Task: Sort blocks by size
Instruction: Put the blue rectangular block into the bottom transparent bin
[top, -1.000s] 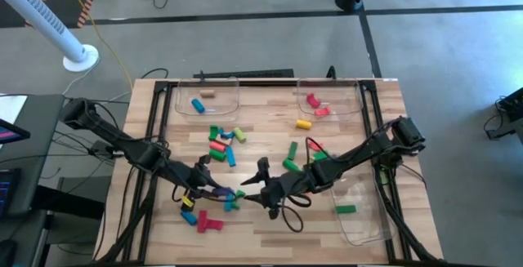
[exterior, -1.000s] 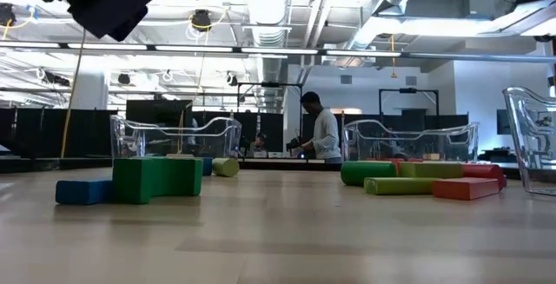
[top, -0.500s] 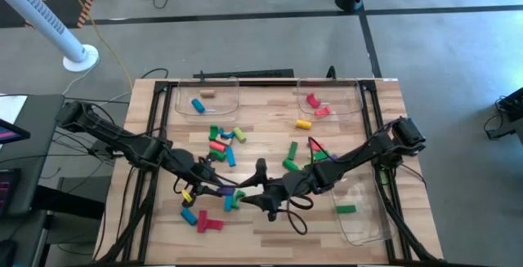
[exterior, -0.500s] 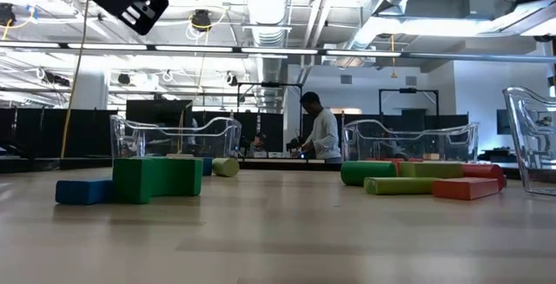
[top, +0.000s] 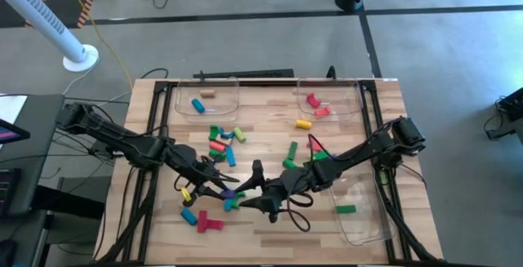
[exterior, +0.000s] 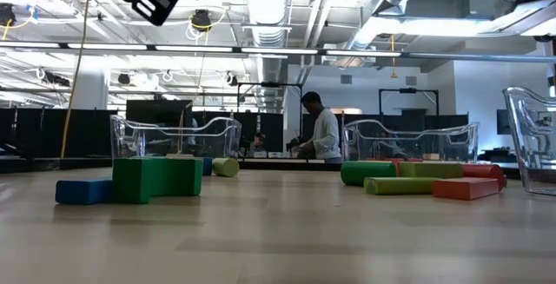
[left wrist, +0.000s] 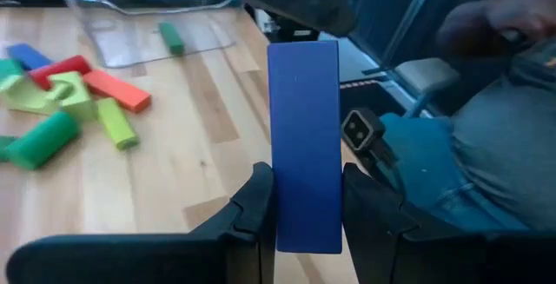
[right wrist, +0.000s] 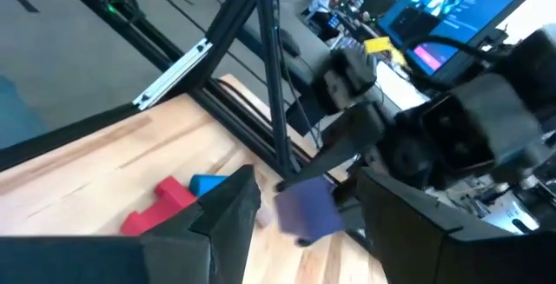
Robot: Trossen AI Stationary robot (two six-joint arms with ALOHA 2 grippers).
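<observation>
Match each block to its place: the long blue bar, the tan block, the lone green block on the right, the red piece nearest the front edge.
Things:
1. long blue bar
2. tan block
3. lone green block
4. red piece

Places:
A. on the bare tabletop, front left
B. in the right-side tray
C. between the fingers of the left claw, with the open right claw close by
D. in the far-left tray

Pairs: 1-C, 2-D, 3-B, 4-A

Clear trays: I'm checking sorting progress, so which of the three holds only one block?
The tray at the table's right edge, near the right arm. It holds a single green block; the two back trays hold several each.
</observation>
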